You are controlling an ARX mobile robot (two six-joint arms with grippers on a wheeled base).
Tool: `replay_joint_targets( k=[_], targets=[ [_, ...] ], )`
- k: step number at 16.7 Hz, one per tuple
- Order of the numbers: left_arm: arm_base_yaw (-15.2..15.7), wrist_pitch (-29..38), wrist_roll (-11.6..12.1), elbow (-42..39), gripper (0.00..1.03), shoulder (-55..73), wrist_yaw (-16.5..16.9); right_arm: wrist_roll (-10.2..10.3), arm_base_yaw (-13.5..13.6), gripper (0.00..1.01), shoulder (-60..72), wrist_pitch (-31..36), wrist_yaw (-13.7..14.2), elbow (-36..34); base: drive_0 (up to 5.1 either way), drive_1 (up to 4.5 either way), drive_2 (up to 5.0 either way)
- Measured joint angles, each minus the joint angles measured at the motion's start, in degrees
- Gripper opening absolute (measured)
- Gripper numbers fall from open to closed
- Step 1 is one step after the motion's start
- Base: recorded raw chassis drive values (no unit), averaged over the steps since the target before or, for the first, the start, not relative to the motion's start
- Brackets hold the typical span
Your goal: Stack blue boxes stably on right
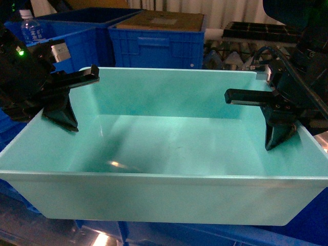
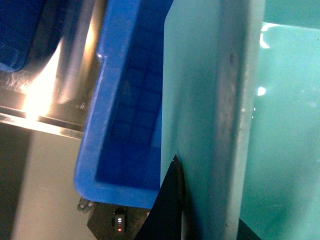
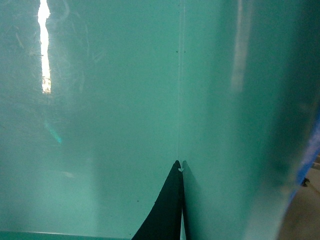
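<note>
- Jaws on both arms were closed across the short end walls of the turquoise tub (image 1: 169, 154): on each side one finger sat inside the basin and its partner outside, so the thin plastic wall was pinched between them.
- Left gripper (image 1: 64, 110) held the tub's left wall near the rim; the left wrist view showed a dark finger (image 2: 167, 205) pressed flat against the outer face of that wall, with the rim running up the frame beside it.
- Right gripper (image 1: 279, 136) held the opposite wall the same way; in the right wrist view its finger (image 3: 167, 205) lay tight on the smooth turquoise surface with no gap visible.
- Gripping opposite ends looked like the sensible choice for a wide, shallow, lidless tub: one arm alone would probably let it tilt or twist.
- The tub filled the middle of the head view, roughly level. It sat above a royal-blue crate (image 2: 125, 115), whose ribbed inside showed just beside the tub's outer wall in the left wrist view; whether the tub rested on anything or hung free could not be told.
- More blue crates (image 1: 154, 43) stood behind, and a water bottle (image 1: 32, 28) at the far left.
- My judgement: the tub was mid-carry and had yet to be settled on the right-hand stack; keeping both ends level would matter.
</note>
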Motion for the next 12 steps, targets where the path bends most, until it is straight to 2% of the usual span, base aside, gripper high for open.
replay_joint_targets(
  k=[12],
  targets=[
    [0.00, 0.02, 0.00, 0.00, 0.02, 0.00, 0.00, 0.02, 0.00, 0.02, 0.00, -0.04, 0.00, 0.00, -1.5, -1.54, -1.5]
  ],
)
